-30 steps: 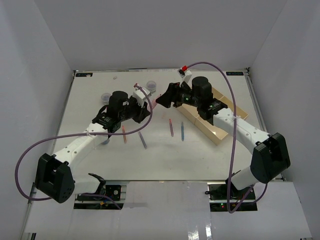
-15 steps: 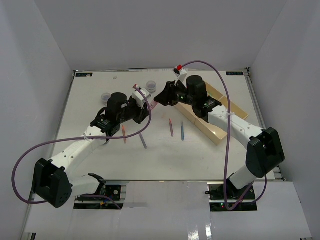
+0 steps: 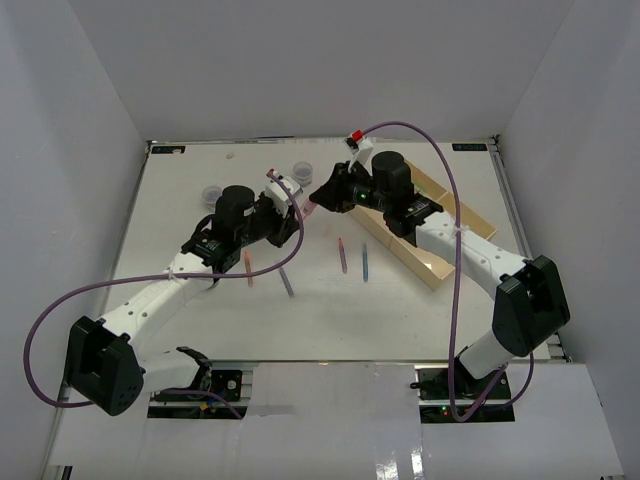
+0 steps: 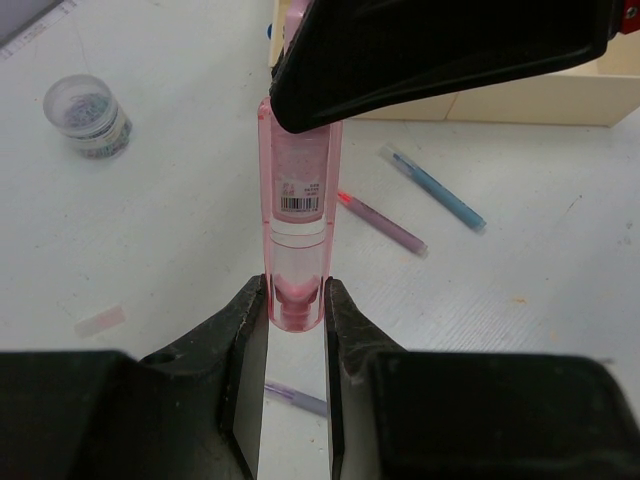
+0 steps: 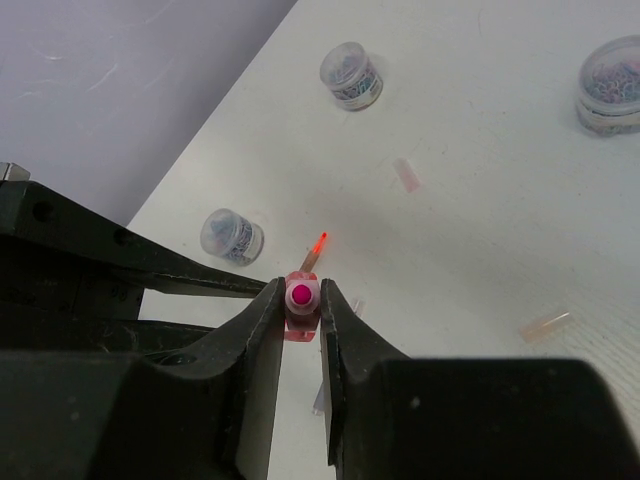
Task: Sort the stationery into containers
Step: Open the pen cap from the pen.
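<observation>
A chunky translucent pink piece (image 4: 297,200) hangs in the air between both arms. My left gripper (image 4: 297,305) is shut on its near end, and my right gripper (image 5: 302,300) is shut on its other end (image 5: 302,294). From above the two grippers meet over the table's far middle, left gripper (image 3: 295,212) against right gripper (image 3: 320,200). Thin pens lie on the table: a purple-pink pen (image 3: 343,255), a blue pen (image 3: 365,262), a purple pen (image 3: 286,281) and an orange pen (image 3: 248,268). The beige tray (image 3: 430,265) lies to the right, partly hidden by my right arm.
Small round grey tubs stand at the back, one tub (image 3: 211,192) left and another tub (image 3: 300,170) centre. The left wrist view shows a tub (image 4: 88,115) and a small pale pink piece (image 4: 100,321) on the table. White walls enclose the table.
My right arm stayed at the pink piece and its jaws closed on the far end. The left gripper kept its hold and hardly moved.
</observation>
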### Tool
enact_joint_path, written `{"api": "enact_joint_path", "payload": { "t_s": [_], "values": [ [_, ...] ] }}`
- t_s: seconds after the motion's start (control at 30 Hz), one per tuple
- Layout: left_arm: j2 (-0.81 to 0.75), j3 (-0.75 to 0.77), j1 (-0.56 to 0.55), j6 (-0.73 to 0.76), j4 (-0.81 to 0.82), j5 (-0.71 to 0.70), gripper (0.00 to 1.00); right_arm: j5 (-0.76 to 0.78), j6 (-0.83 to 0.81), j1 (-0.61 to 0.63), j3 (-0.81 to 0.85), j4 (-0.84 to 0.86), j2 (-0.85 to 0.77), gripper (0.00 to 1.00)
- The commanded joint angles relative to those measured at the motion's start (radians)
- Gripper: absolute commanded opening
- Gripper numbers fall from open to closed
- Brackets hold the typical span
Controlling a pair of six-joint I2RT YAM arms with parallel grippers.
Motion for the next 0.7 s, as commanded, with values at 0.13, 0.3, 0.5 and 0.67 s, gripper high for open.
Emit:
{"api": "enact_joint_path", "payload": {
  "t_s": [0.13, 0.3, 0.5, 0.67],
  "values": [
    [-0.016, -0.019, -0.011, 0.011, 0.019, -0.015, 0.12, 0.048, -0.05, 0.002, 0.043, 0.017, -0.064, 0.24],
    [-0.009, -0.017, -0.014, 0.009, 0.018, -0.019, 0.12, 0.034, -0.061, 0.004, 0.043, 0.009, -0.074, 0.36],
    [-0.006, -0.016, -0.015, 0.004, 0.019, -0.022, 0.12, -0.018, -0.062, 0.005, 0.042, 0.016, -0.077, 0.52],
    [-0.003, -0.014, -0.015, 0.001, 0.019, -0.024, 0.11, -0.046, -0.064, 0.011, 0.039, 0.017, -0.074, 0.54]
  ]
}}
